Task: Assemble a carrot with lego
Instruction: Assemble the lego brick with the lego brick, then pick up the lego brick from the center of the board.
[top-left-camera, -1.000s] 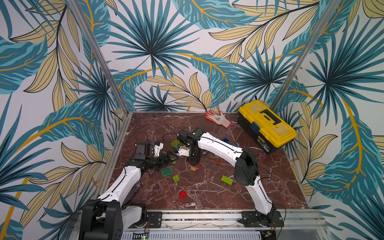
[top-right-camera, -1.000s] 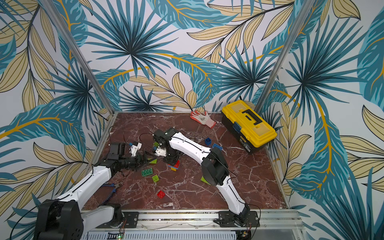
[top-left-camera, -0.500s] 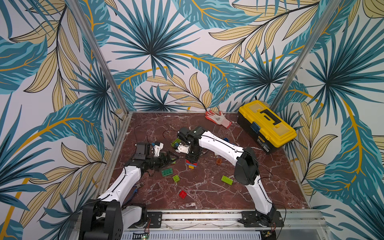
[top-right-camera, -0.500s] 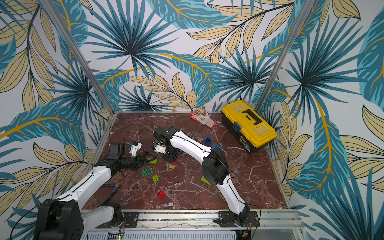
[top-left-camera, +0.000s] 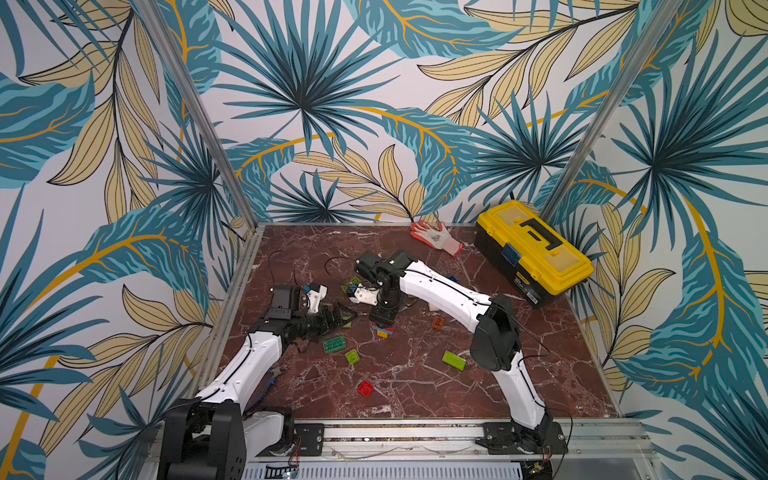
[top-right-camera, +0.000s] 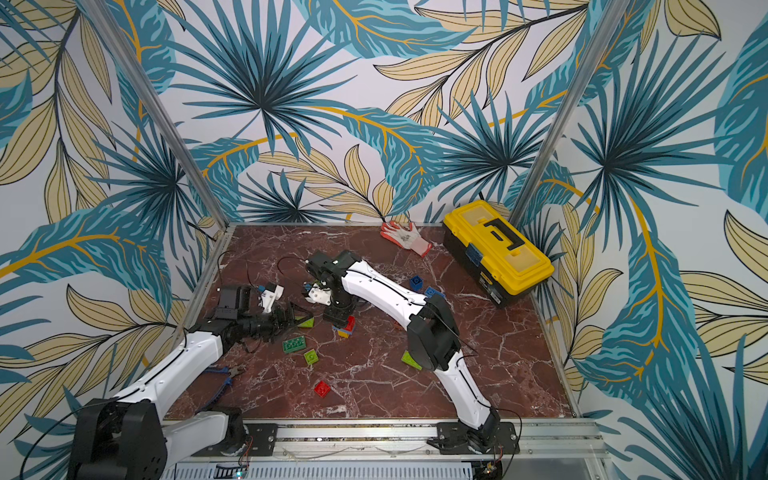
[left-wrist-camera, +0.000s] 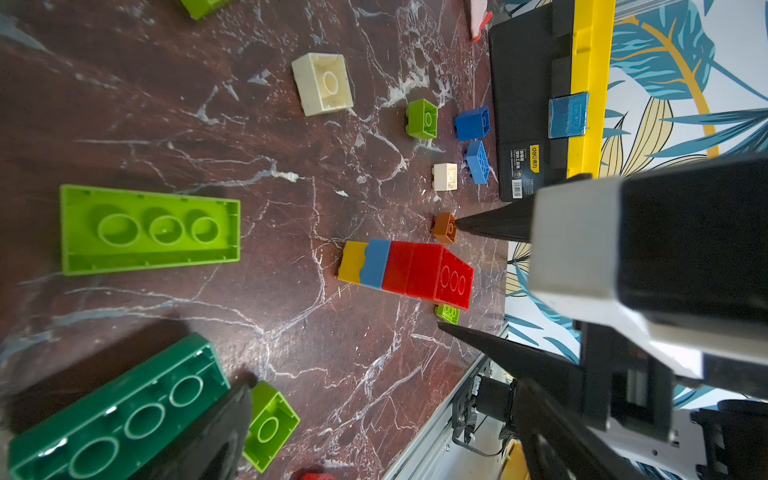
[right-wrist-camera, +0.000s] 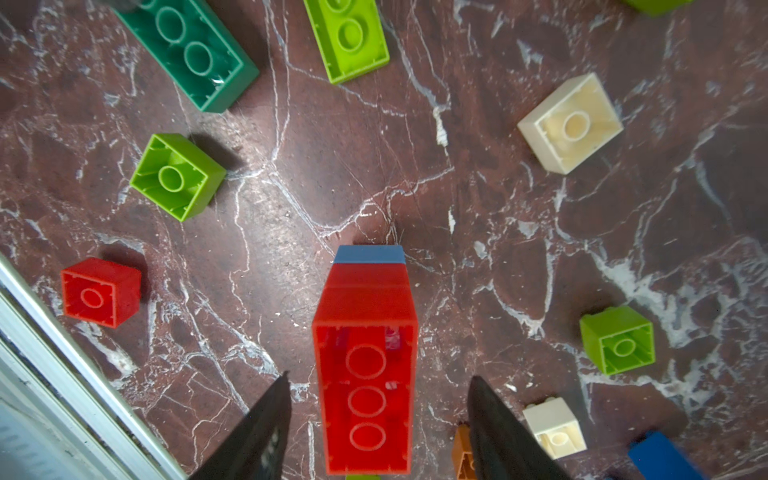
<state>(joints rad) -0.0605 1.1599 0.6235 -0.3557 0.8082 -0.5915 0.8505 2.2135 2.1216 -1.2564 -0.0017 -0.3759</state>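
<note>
A lego stack (right-wrist-camera: 365, 361) stands upright on the table with its hollow undersides up: two red bricks over a blue one and a yellow one (left-wrist-camera: 352, 262). My right gripper (right-wrist-camera: 379, 377) hangs right over it, open, one finger on each side of the top red brick with a gap to each. Both top views show the stack (top-left-camera: 384, 330) (top-right-camera: 347, 327) under that gripper (top-left-camera: 384, 316). My left gripper (top-left-camera: 340, 318) hangs well above the table to the stack's left, open and empty. One of its fingers (left-wrist-camera: 220, 432) sits by a dark green oblong brick (left-wrist-camera: 112, 415).
Loose bricks surround the stack: lime square (top-left-camera: 352, 356), lime oblong (top-left-camera: 454, 359), red square (top-left-camera: 365, 388), orange (top-left-camera: 437, 322), cream (right-wrist-camera: 570, 124), blue (top-right-camera: 417, 282). A yellow toolbox (top-left-camera: 534, 253) and a glove (top-left-camera: 436, 237) lie at the back right. Blue-handled pliers (top-right-camera: 224, 374) lie by the left arm.
My right gripper's jaws have opened and let go of the stack, which now stands free on the table. The left arm has not moved.
</note>
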